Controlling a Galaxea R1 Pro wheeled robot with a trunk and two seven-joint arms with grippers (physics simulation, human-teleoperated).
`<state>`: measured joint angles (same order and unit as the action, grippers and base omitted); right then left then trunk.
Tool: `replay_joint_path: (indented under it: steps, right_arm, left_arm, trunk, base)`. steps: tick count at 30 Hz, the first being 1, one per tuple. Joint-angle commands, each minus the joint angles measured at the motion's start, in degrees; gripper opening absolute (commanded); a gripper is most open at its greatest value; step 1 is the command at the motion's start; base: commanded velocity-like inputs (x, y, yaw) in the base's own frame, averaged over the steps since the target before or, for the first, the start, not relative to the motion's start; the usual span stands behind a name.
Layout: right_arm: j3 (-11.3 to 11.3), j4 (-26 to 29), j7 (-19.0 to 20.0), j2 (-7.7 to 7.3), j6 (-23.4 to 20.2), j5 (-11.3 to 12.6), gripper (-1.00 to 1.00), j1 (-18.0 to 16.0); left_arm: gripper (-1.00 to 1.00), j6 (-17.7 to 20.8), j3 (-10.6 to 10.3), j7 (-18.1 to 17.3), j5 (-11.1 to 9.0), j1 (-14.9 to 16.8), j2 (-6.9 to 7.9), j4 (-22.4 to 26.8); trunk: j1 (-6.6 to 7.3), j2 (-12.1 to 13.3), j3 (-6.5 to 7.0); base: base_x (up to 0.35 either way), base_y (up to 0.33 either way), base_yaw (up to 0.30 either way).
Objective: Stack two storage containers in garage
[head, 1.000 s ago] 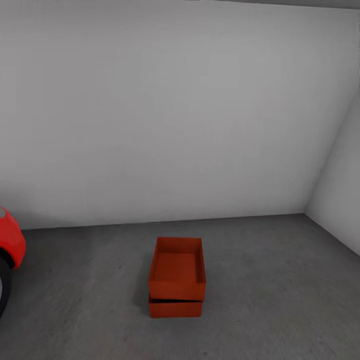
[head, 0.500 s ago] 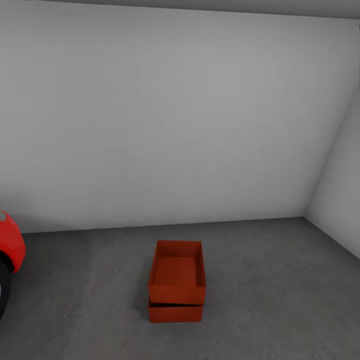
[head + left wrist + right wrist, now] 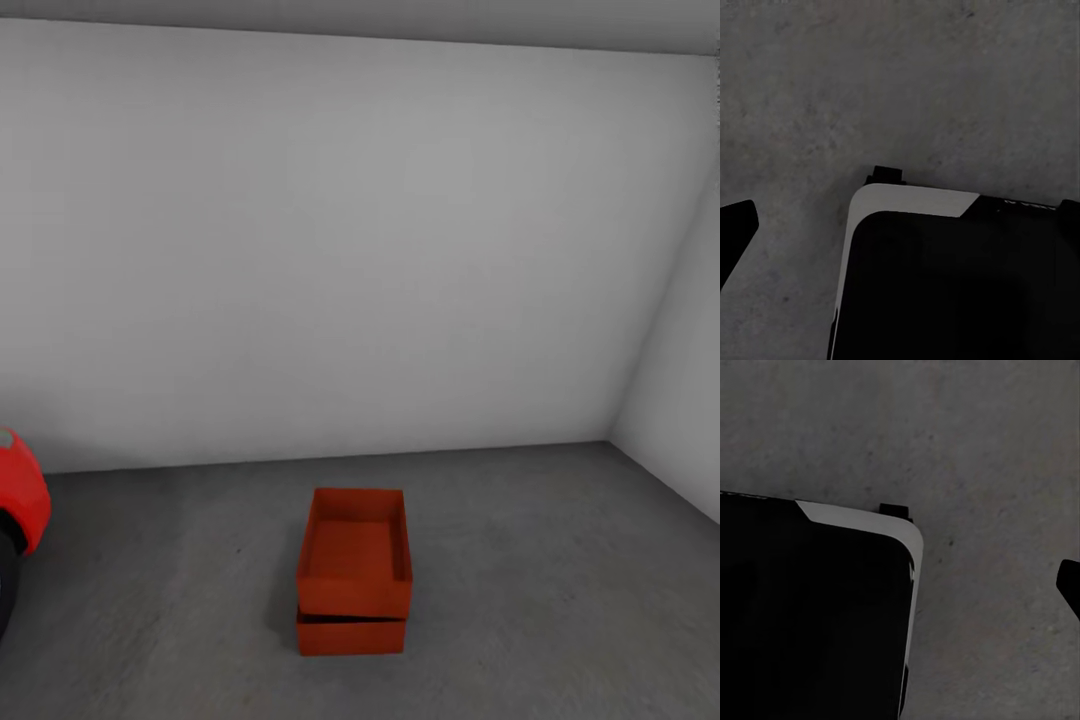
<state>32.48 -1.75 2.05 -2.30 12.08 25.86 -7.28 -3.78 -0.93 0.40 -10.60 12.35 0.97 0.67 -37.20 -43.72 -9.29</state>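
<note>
Two orange-red storage containers stand stacked in the garage, in the head view a little below centre. The upper container (image 3: 355,558) sits open-topped and empty on the lower container (image 3: 350,635), slightly overhanging it with a thin dark gap at the front. The lower one rests on the dark grey floor (image 3: 560,590). Nothing touches the stack. In the left wrist view, one dark fingertip (image 3: 733,229) of my left gripper shows at the frame's edge over bare floor. In the right wrist view, a dark fingertip (image 3: 1071,583) shows at the edge. Neither holds anything.
A red car (image 3: 20,500) with its dark tyre pokes in at the far left. A plain white wall (image 3: 350,250) stands behind the stack, and a side wall (image 3: 680,400) closes the right. My black-and-white base (image 3: 960,285) (image 3: 810,615) shows in both wrist views.
The whole head view has shifted: the stack sits slightly lower in the picture and more ceiling shows at the top. The containers themselves have not moved.
</note>
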Motion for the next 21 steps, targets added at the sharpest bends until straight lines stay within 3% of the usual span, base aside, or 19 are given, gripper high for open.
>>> replay_joint_path:
  steps: [1,21]
  right_arm:
    - [0.5,-0.2,0.2,0.02,0.4,0.6,1.00,-0.1]
    - [0.5,-0.2,0.4,0.03,0.3,0.6,1.00,-0.1]
  left_arm:
    - [1.00,-0.2,-0.1,0.0,-0.4,0.0,0.00,-0.1]
    - [1.00,-0.2,-0.1,0.0,-0.4,0.0,0.00,-0.1]
  trunk:
    - [-0.01,-0.1,0.01]
    - [-0.01,-0.1,1.88]
  base:
    - [0.000,0.000,0.000]
    - [0.000,0.000,0.000]
